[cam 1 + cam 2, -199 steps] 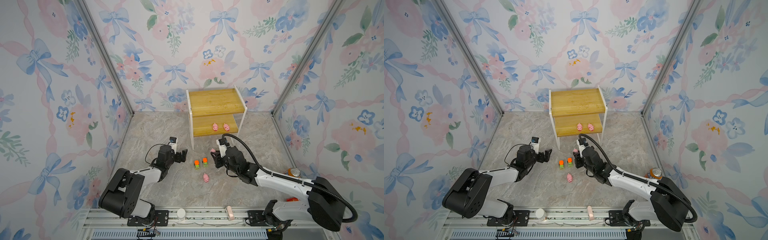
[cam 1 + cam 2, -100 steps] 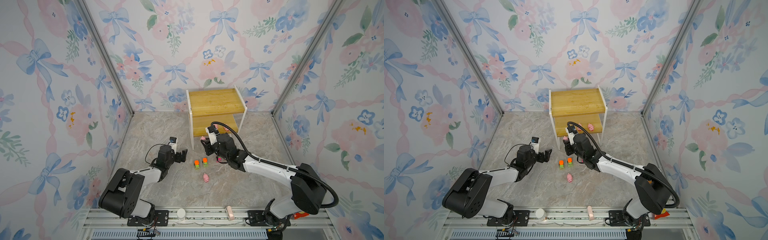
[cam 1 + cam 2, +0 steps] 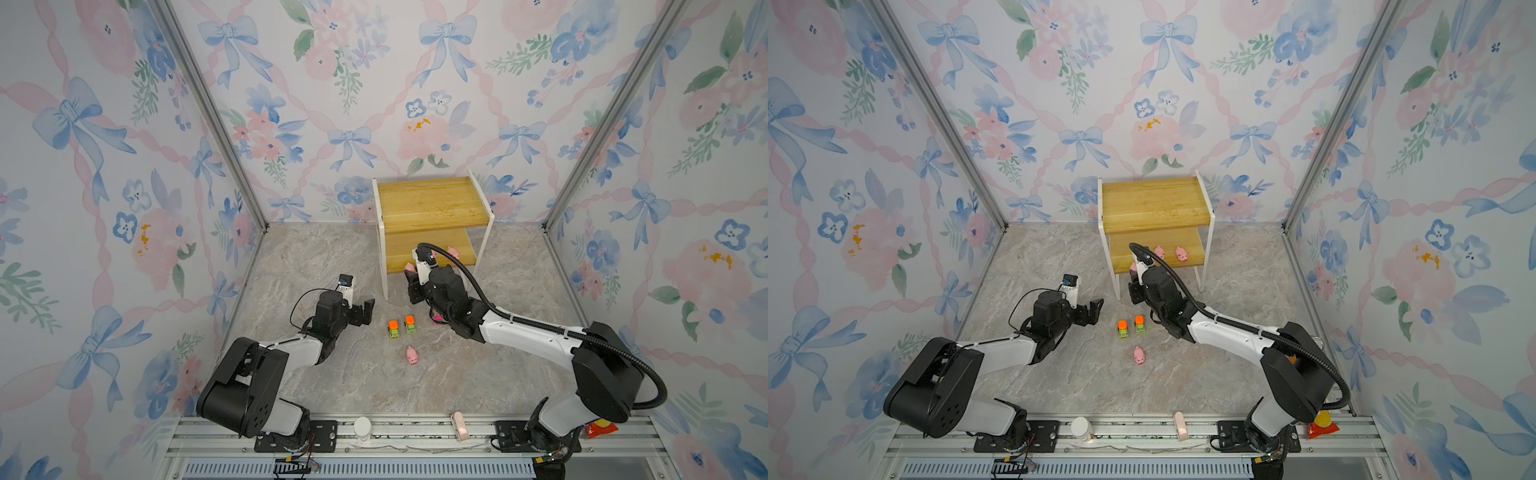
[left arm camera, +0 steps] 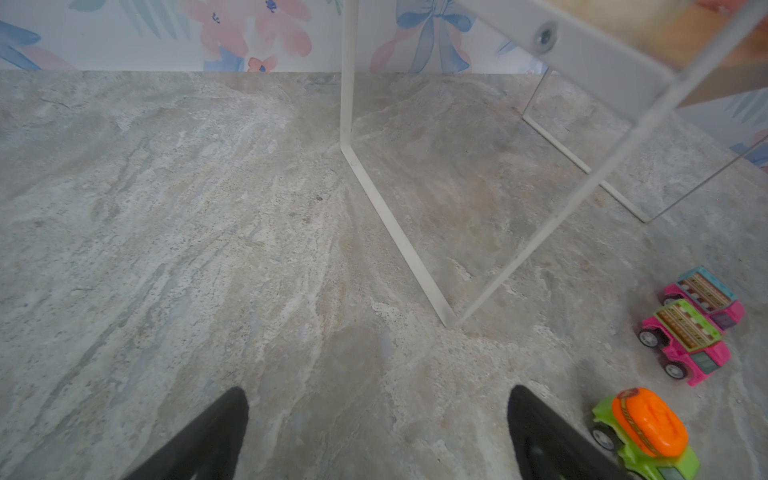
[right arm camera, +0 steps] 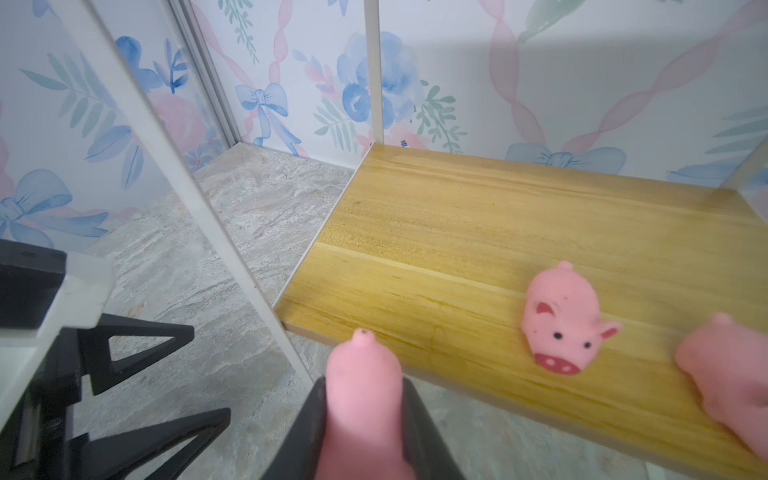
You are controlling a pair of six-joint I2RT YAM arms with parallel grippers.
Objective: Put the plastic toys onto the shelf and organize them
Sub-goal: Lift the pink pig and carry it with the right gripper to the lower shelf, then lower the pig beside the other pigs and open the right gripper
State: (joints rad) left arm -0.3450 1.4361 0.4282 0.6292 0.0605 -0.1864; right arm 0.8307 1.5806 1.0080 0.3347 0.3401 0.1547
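right gripper [image 5: 363, 392] pinching rounded matte pink pig [image 5: 360, 370] | hanging by smooth wooden shelf [image 5: 478, 232] near-left corner | left gripper [image 4: 378, 395] gaping over veined floor [image 4: 166, 208]

Robot lab test cell. Floral-bow wallpaper panels [image 3: 374, 83] between aluminium corner posts [image 3: 210, 110], stone-print tabletop [image 3: 324, 257], left arm [image 3: 286, 349] and right arm [image 3: 528, 336] bolted to aluminium front rail [image 3: 407, 426].

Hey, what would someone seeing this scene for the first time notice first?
The right gripper pinches a pink pig at the lower front edge of the shelf, whose lower board already holds two more pigs. On the marbled tabletop nearby, two green trucks stand side by side.
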